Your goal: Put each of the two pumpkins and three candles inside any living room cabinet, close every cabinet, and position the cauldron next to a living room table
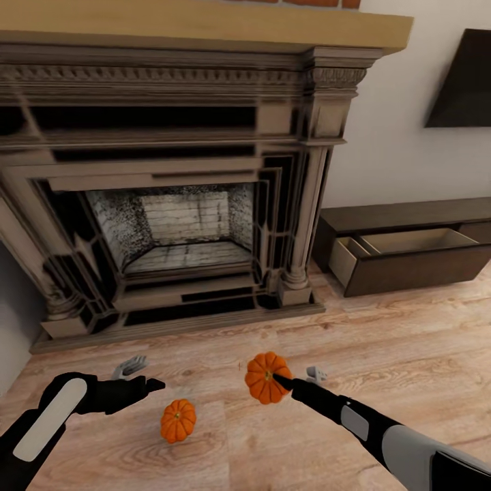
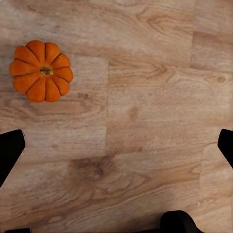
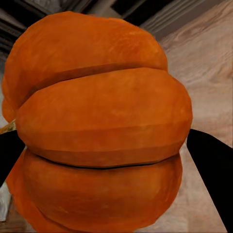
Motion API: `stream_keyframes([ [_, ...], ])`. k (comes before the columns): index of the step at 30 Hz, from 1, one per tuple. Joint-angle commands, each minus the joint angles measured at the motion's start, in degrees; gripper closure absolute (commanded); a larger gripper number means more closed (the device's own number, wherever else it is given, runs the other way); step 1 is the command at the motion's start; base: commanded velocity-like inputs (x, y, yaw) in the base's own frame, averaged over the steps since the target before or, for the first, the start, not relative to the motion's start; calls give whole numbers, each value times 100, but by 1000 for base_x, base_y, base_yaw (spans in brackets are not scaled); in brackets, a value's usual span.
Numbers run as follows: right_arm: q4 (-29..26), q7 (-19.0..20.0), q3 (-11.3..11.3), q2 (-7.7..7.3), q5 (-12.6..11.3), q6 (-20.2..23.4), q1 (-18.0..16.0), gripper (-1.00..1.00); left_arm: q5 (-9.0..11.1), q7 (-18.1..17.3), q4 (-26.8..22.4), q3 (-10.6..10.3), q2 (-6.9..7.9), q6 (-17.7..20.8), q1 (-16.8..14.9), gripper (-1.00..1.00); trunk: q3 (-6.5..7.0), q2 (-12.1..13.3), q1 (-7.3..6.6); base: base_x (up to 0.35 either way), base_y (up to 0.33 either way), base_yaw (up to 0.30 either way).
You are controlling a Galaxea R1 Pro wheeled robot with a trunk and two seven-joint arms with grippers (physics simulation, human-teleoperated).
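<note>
Orange pumpkin in grip: a ribbed pumpkin (image 1: 267,377) is clamped in the right gripper (image 1: 290,382), apparently lifted off the wooden floor (image 1: 382,354) in front of the fireplace (image 1: 184,204).
Second pumpkin: the other pumpkin (image 1: 178,420) sits on the floor between the two arms, nearer the left one.
Left gripper: the left gripper (image 1: 136,375) hangs above the floor with its jaws spread wide and nothing between them.
Cabinet: a low dark-brown cabinet (image 1: 409,218) stands along the wall to the right of the fireplace, one drawer (image 1: 409,256) pulled open with its pale inside showing.
Risk: the pumpkin is round and ribbed, so it may slip from the two fingers on the way to the drawer; a swing of the arm could also strike the fireplace column.
Right wrist view: the pumpkin (image 3: 102,131) sits close to the lens with dark fingers (image 3: 213,170) at either side.
Left wrist view: the floor pumpkin (image 2: 41,71) is seen from above, stem up, off to one side of the open fingers (image 2: 9,150).
</note>
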Motion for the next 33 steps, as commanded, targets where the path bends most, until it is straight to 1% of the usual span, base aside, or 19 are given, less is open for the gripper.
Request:
stream_keyframes([
  [1,-130,11,25,-7,-65,1,-4,100,61,54,-5,23,6,3,-3,-100,-5,-2,-1,0,95,-2],
  [4,-449,-40,23,-7,-71,77,-3,100,57,50,0,265,7,3,-3,-100,-5,-2,-1,0,61,-1],
  [6,-530,-93,5,-6,-72,222,-5,100,55,49,13,413,7,3,-3,-100,-6,-2,-1,0,125,0],
  [8,-572,-161,-21,1,-75,437,-6,100,54,49,60,498,5,3,-3,-100,-6,-2,-1,0,80,0],
  [12,-584,-256,-43,3,-78,510,-4,100,33,54,87,534,4,3,-3,-100,-6,-2,-1,0,20,0],
  [16,-602,-307,-47,2,-82,512,-11,100,-255,39,113,545,-12,-2,-3,-100,-6,-2,-1,0,3,0],
  [18,-611,-290,-49,-6,-94,510,-11,100,-335,33,128,547,-19,-11,-3,-100,-6,-2,-1,0,0,0],
  [23,-626,-233,-56,-30,-121,562,-12,100,-373,18,135,546,-15,-219,-3,-100,-6,-2,-1,0,0,0],
  [27,-728,-218,-57,-33,-114,575,-12,100,-377,14,136,545,-14,-283,-3,-100,-6,-2,-1,0,0,0],
  [30,-946,-221,-57,-43,-116,580,-11,100,-377,13,136,552,-14,-298,-3,-100,-59,-122,65,0,0,0],
  [33,-1042,-217,-57,-49,-117,581,-10,100,-377,13,141,550,-17,-305,-3,-100,-113,-243,131,0,0,0],
])
